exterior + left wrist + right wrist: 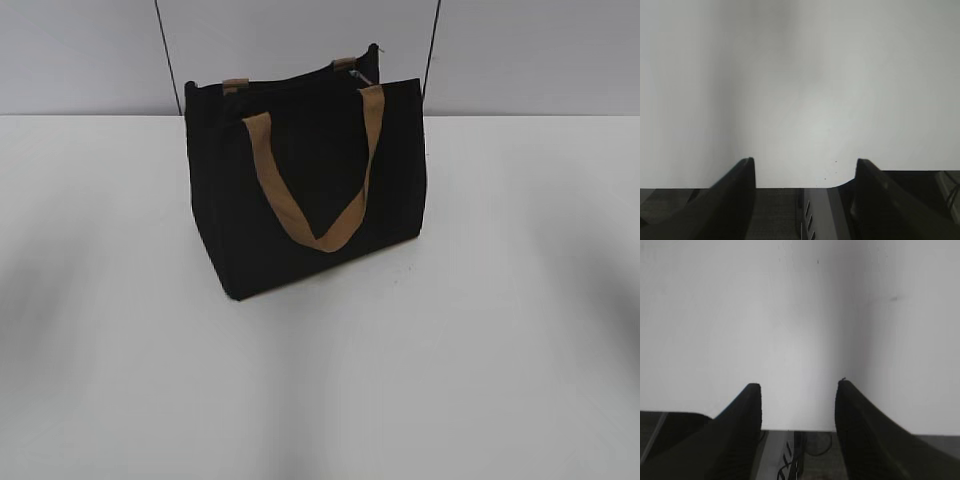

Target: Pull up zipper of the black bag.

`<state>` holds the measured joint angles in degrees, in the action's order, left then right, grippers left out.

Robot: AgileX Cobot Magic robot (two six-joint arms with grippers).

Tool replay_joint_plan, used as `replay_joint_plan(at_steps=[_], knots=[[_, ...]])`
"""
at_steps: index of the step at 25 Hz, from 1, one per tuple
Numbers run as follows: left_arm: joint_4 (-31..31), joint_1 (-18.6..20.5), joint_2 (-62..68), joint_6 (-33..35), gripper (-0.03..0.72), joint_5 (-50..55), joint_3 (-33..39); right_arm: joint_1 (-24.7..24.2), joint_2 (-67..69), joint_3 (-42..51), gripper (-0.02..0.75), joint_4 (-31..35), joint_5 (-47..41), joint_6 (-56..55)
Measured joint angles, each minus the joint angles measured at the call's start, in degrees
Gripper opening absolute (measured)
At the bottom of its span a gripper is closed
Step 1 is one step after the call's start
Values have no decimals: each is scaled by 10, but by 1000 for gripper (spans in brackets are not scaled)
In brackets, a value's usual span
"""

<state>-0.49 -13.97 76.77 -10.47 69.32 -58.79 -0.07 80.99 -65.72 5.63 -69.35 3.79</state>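
The black bag [300, 190] stands upright on the white table [320, 380], a little back of the middle in the exterior view. One tan strap handle [320, 215] hangs down its front face; the ends of the other show at the back rim. The zipper [290, 88] runs as a thin dark line along the top rim; its pull tab is too small to make out. Neither gripper shows in the exterior view. My left gripper [804, 162] is open and empty over bare table near its front edge. My right gripper [799, 386] is open and empty, also over bare table.
A pale wall with two thin dark cables [168, 55] stands behind the table. Both wrist views show the table's front edge with cables and floor below it [805, 455].
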Motion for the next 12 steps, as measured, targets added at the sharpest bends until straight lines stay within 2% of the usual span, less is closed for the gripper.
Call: replay_joint_plan(at_steps=[5, 12], knots=[[-7, 0, -82, 2, 468, 0, 28, -1, -144, 130, 368, 18, -2, 5], [-3, 0, -286, 2, 468, 3, 110, -1, -377, 261, 368, 20, -4, 10]])
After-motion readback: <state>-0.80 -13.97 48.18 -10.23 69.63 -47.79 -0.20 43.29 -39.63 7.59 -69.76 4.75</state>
